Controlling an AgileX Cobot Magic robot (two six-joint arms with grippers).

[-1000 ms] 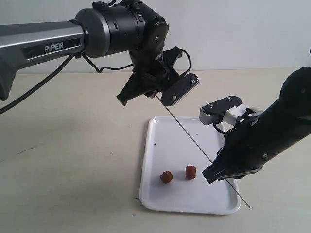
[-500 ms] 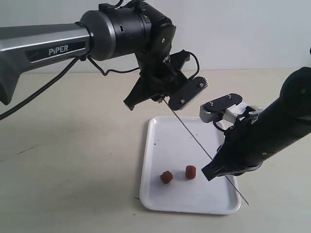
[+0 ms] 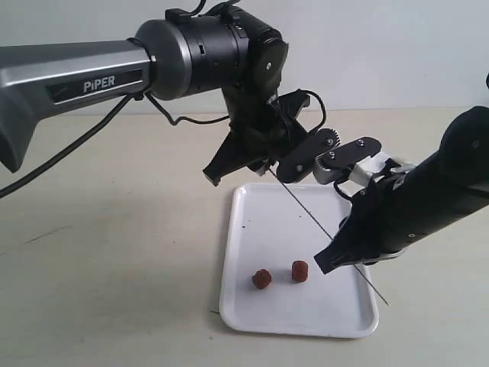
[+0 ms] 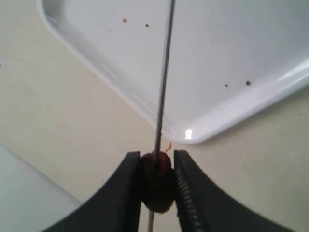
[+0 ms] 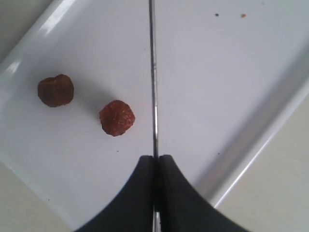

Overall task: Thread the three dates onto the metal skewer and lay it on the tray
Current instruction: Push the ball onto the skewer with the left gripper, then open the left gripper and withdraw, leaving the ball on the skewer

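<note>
The metal skewer (image 3: 306, 210) slants above the tray (image 3: 233, 310), held at both ends. My left gripper (image 3: 267, 167) is shut on a dark date (image 4: 157, 181) at the skewer's upper end, and the rod (image 4: 164, 72) passes through that date. Lower down, my right gripper (image 3: 334, 258) is shut on the bare rod (image 5: 153, 72), whose tip pokes out past the tray's right rim. Two reddish-brown dates (image 3: 261, 279) (image 3: 299, 271) lie loose on the tray, seen in the right wrist view as one date (image 5: 56, 90) and another (image 5: 117, 117).
The tray's white floor (image 5: 217, 87) carries a few dark specks. It rests on a beige tabletop (image 3: 114, 245) with a pale wall behind. A black cable (image 3: 76, 138) hangs from the left arm.
My left gripper, with the date, has moved right and down along the skewer toward the right gripper. The stretch of rod between the two grippers is shorter.
</note>
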